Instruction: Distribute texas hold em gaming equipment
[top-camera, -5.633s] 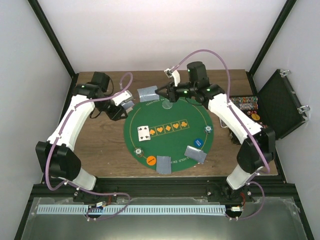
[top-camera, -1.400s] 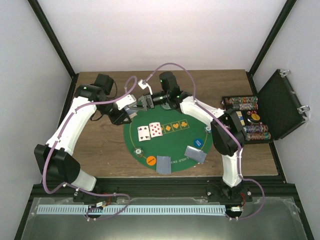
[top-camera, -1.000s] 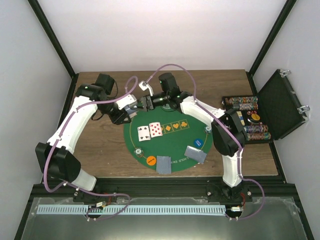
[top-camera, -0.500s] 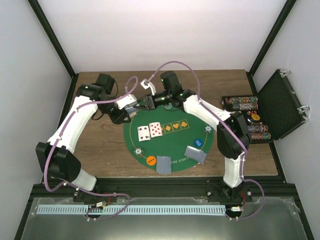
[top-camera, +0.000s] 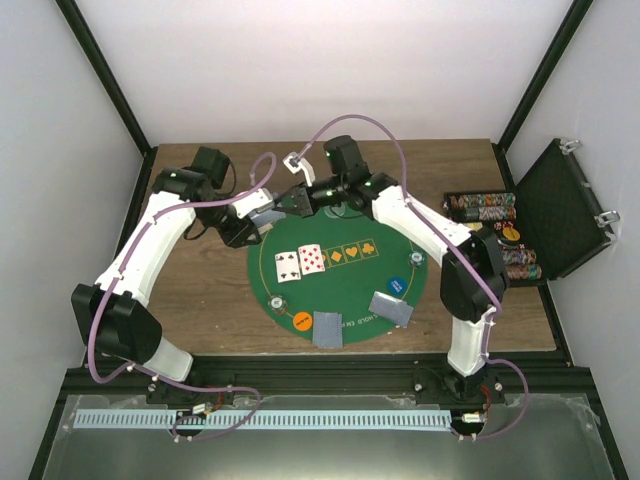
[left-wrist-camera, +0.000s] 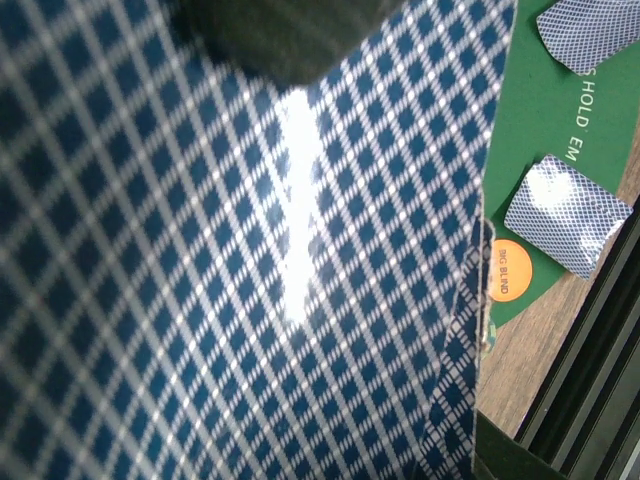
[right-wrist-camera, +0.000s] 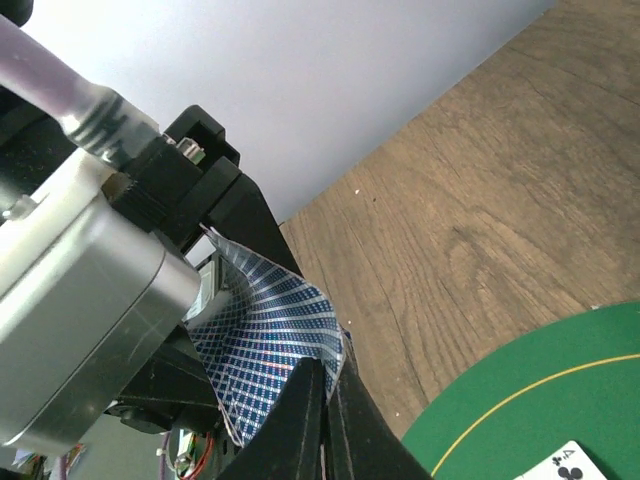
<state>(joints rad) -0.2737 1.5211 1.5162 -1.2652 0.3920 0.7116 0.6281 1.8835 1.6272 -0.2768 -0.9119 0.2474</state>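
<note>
My left gripper (top-camera: 252, 216) is shut on a deck of blue-checked playing cards (left-wrist-camera: 250, 280), whose back fills the left wrist view. My right gripper (top-camera: 287, 203) meets it at the mat's far left edge. Its jaws (right-wrist-camera: 325, 378) are shut on the edge of the top card (right-wrist-camera: 265, 335), which bows upward. Two cards lie face up (top-camera: 299, 262) on the green mat (top-camera: 345, 290). Two face-down pairs (top-camera: 328, 328) (top-camera: 391, 309) sit near its front edge. An orange disc (top-camera: 302, 321), a blue disc (top-camera: 397, 285) and two small chips (top-camera: 275, 301) (top-camera: 415, 261) also rest on the mat.
An open black case (top-camera: 562, 205) stands at the table's right edge, with rows of poker chips (top-camera: 483, 207) beside it. Bare wooden table (top-camera: 200, 300) lies left of the mat. The two arms nearly touch at the deck.
My right gripper has gone from open to shut on the deck's top card. Its arm has swung slightly right at the elbow. The left arm has stayed put.
</note>
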